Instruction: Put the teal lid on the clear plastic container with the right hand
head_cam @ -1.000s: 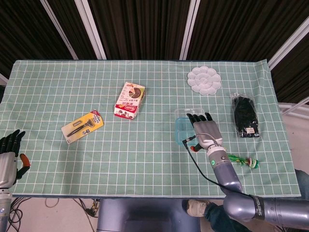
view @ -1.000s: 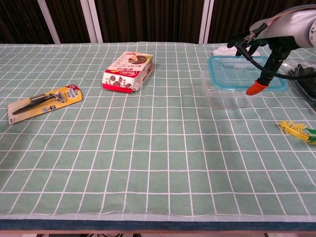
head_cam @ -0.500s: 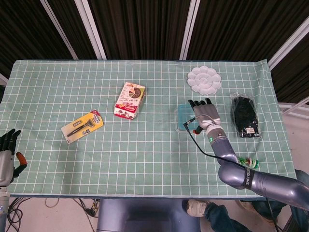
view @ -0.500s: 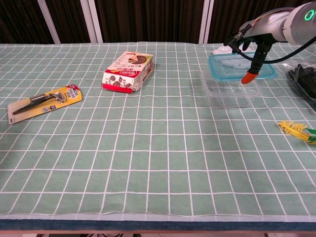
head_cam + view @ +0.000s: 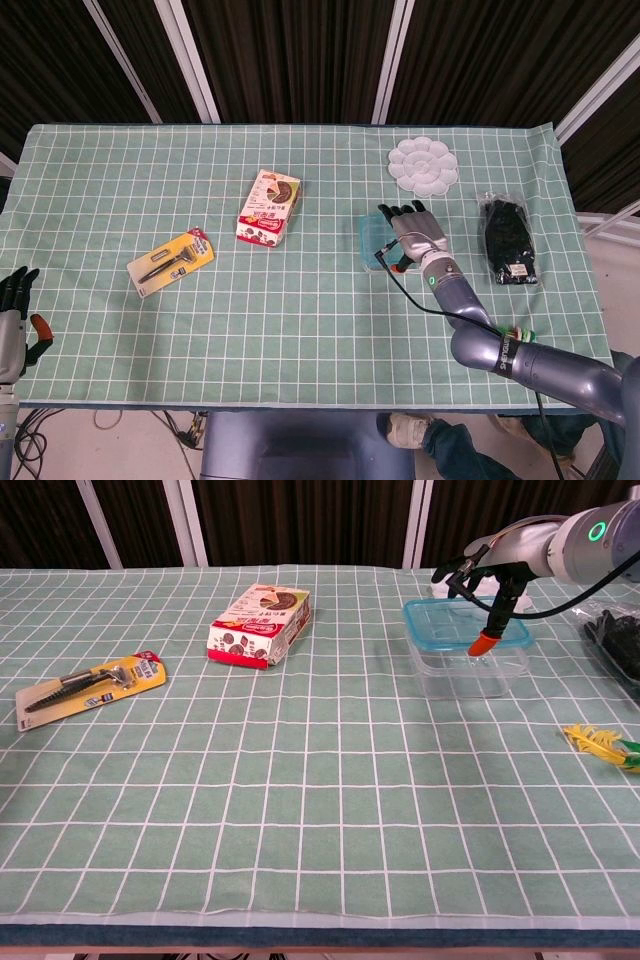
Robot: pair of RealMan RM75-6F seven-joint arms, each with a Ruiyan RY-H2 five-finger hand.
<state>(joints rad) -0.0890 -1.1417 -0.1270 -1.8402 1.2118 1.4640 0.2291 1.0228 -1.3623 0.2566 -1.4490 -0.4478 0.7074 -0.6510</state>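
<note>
**Lid now over the container; seating not confirmed**

Lid position has changed within the last second: the teal lid (image 5: 465, 621) has moved from above and in front of the clear plastic container (image 5: 466, 667) to lie across its top, nearly level in the chest view. Your right hand (image 5: 495, 568) lies over the lid's far right part, thumb tip down at the near rim. Whether it still grips the lid or only presses on it cannot be told. Judge the placement as nearly done; check corner alignment before you lift off.

Clearances:
- White palette (image 5: 423, 165): behind the container, near.
- Black packet (image 5: 508, 241): to the right, apart.
- Snack box (image 5: 259, 627): well apart to the left.
- Open desk (image 5: 300, 810) lies in front, giving you room to withdraw.

Your left hand (image 5: 14, 320) hangs empty at the desk's near left edge, fingers apart.
</note>
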